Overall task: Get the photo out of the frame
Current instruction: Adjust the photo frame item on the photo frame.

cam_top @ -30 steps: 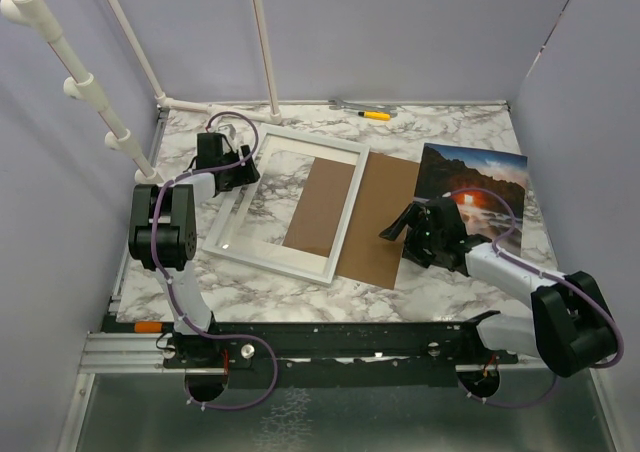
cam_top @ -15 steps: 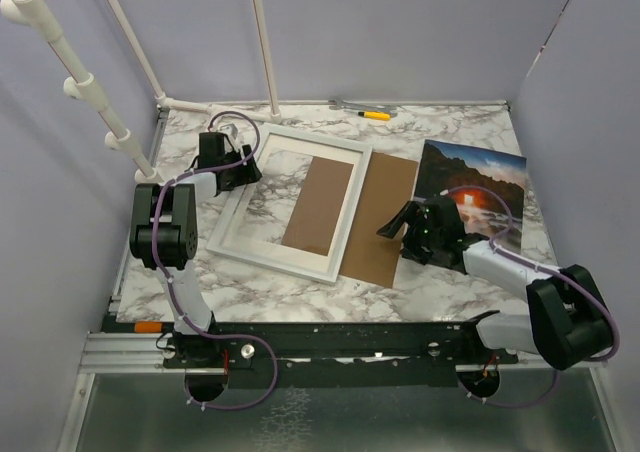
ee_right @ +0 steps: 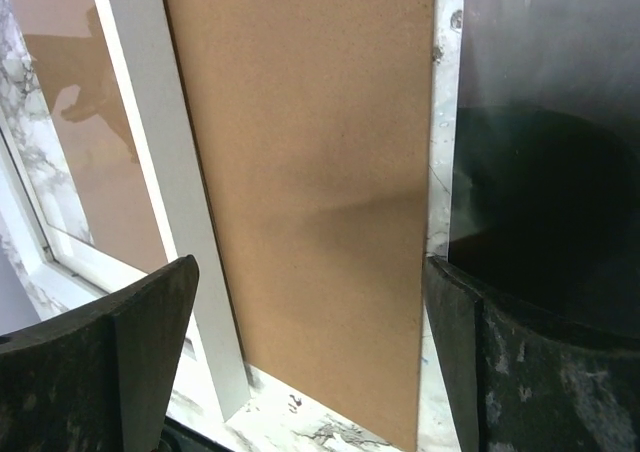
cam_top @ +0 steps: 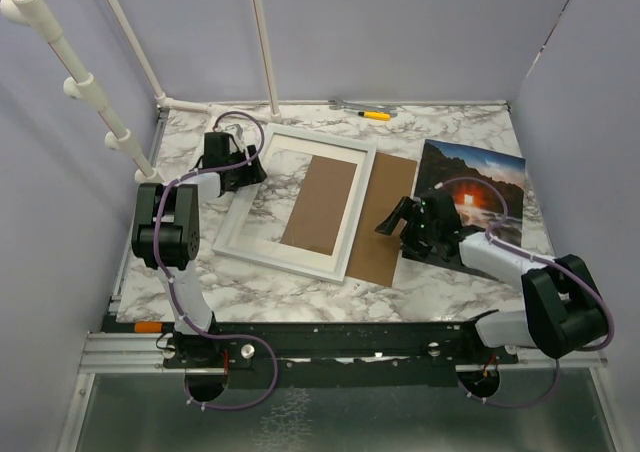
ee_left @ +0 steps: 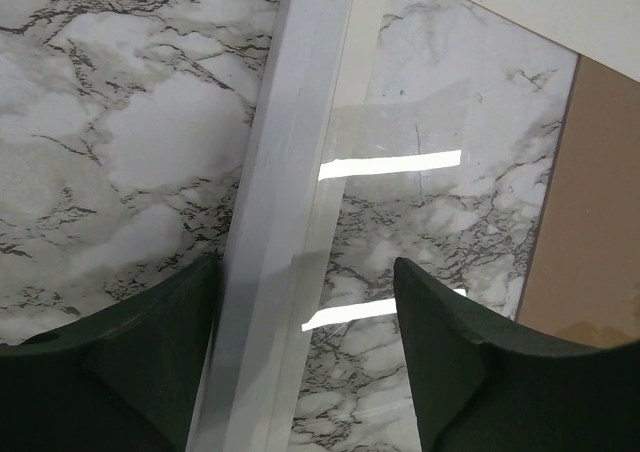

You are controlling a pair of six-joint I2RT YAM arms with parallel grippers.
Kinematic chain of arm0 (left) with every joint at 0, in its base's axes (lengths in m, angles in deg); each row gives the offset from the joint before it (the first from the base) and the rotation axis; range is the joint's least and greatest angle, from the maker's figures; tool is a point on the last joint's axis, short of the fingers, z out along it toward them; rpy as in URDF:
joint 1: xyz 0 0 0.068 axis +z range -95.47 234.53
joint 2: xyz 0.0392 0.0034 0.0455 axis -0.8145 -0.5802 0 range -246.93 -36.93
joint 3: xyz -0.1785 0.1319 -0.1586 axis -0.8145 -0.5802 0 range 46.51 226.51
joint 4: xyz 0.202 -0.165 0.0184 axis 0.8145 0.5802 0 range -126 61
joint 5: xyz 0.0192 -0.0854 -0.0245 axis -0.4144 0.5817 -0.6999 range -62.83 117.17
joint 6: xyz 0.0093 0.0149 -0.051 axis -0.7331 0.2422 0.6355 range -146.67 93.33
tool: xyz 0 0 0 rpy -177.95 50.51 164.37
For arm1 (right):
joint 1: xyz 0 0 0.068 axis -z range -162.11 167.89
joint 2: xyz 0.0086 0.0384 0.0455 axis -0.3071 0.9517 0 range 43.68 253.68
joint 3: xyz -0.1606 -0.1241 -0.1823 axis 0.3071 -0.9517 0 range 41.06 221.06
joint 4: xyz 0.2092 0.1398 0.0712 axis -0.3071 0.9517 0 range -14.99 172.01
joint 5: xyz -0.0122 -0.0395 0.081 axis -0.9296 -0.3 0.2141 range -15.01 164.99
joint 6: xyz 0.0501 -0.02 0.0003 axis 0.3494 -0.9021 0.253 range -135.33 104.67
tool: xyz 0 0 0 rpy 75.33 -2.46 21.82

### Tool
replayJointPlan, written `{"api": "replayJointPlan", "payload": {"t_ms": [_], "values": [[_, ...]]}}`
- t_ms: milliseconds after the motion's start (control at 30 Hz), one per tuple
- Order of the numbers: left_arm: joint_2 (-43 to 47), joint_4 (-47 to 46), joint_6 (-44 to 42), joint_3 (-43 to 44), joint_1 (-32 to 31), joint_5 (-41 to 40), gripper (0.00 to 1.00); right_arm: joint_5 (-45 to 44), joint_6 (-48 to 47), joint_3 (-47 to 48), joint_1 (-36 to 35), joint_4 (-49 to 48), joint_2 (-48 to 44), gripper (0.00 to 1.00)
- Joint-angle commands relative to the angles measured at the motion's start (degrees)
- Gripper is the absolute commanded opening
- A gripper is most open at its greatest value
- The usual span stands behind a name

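Observation:
The white frame (cam_top: 240,234) lies flat on the marble table, left of centre, with glass in its opening. A brown backing board (cam_top: 385,227) lies at the frame's right rail and shows through the glass. The photo (cam_top: 490,177), a dark landscape with an orange glow, lies flat at the right, clear of the frame. My left gripper (cam_top: 250,172) is open and straddles the frame's left rail (ee_left: 285,212); its left finger (ee_left: 120,372) is against the rail's outer edge. My right gripper (cam_top: 392,222) is open and empty over the board (ee_right: 300,152), with the photo (ee_right: 540,92) beside its right finger.
A yellow-handled tool and a metal tool lie at the table's back edge. White pipes (cam_top: 265,42) rise at the back left. Walls close in on three sides. An orange object (cam_top: 148,326) sits on the front rail at the left.
The frame has slid slightly right and away, along with my left gripper, whose jaws narrowed a little. My right gripper has barely moved.

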Motion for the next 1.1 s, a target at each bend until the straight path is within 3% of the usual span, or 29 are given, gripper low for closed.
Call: {"api": "replayJointPlan", "payload": {"t_ms": [0,467,1067], "values": [[-2.1,2.0,1.7,0.1,-2.0,4.2,0.71,-0.4,-3.4,2.8,0.2,2.7,2.0,0.98],[-4.1,-0.4,3.9,0.2,-4.3,7.8,0.70,6.2,-5.4,5.2,1.1,-0.9,8.0,0.98],[-6.1,-1.6,4.5,1.7,-7.6,8.7,0.70,3.6,-9.1,7.8,8.7,0.5,8.6,0.99]]}}
